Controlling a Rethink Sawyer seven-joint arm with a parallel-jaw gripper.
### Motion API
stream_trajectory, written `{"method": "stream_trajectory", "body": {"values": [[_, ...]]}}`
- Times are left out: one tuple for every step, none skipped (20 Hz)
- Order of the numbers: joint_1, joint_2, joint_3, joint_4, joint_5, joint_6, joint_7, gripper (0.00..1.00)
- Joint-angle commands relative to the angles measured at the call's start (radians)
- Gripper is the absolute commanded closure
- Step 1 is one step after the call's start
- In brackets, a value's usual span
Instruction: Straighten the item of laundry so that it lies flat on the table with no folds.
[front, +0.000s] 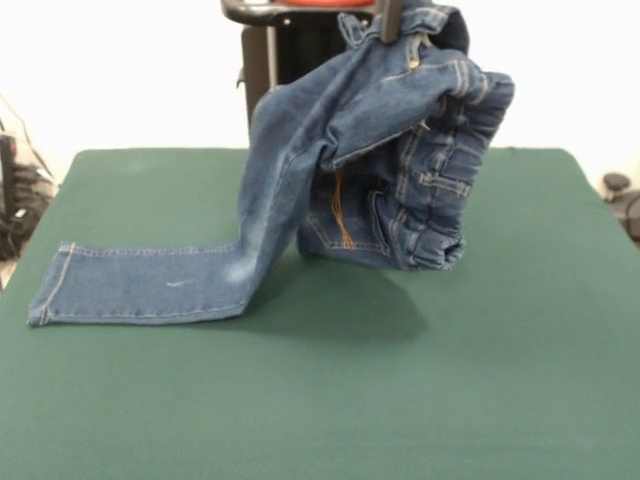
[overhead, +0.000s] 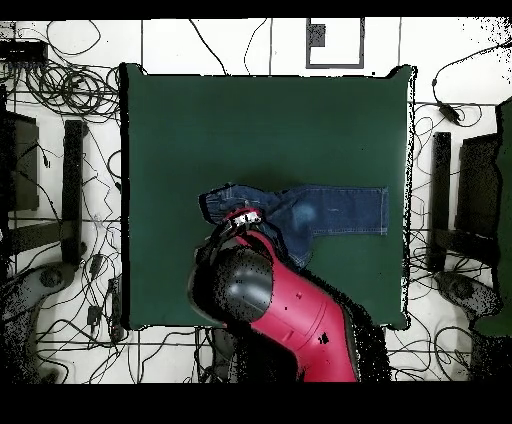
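Note:
The blue denim jeans (front: 370, 130) hang bunched from my gripper (front: 388, 22) at the top of the front view. The gripper is shut on the cloth near the waistband, which is lifted off the table. One leg trails down and lies flat on the dark green table (front: 400, 400), with its hem at the left. In the overhead view the jeans (overhead: 340, 212) stretch to the right from under my gripper (overhead: 245, 218), and the waist part shows to the left of it. The table (overhead: 260, 110) is much bigger than the jeans.
The robot's black pedestal (front: 275, 60) stands behind the table's far edge. Many cables (overhead: 70, 80) and dark stands (overhead: 72, 190) lie on the floor round the table. Dark gear (front: 620, 195) sits beside the table's right edge.

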Motion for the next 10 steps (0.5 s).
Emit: {"method": "stream_trajectory", "body": {"values": [[0.049, -0.019, 0.038, -0.007, 0.066, 0.073, 0.300, 1.00], [0.047, -0.017, 0.041, -0.008, 0.067, 0.071, 0.299, 1.00], [0.044, -0.013, 0.044, -0.007, 0.069, 0.065, 0.297, 1.00], [0.042, -0.010, 0.047, -0.006, 0.071, 0.058, 0.295, 1.00], [0.037, -0.005, 0.054, 0.000, 0.075, 0.045, 0.288, 1.00], [0.031, 0.000, 0.061, 0.006, 0.079, 0.031, 0.282, 1.00], [0.024, 0.009, 0.070, 0.012, 0.083, 0.018, 0.275, 1.00], [0.018, 0.017, 0.079, 0.019, 0.087, 0.004, 0.267, 1.00], [0.013, 0.028, 0.088, 0.027, 0.091, -0.013, 0.264, 1.00], [0.011, 0.040, 0.095, 0.034, 0.092, -0.032, 0.259, 1.00]]}}
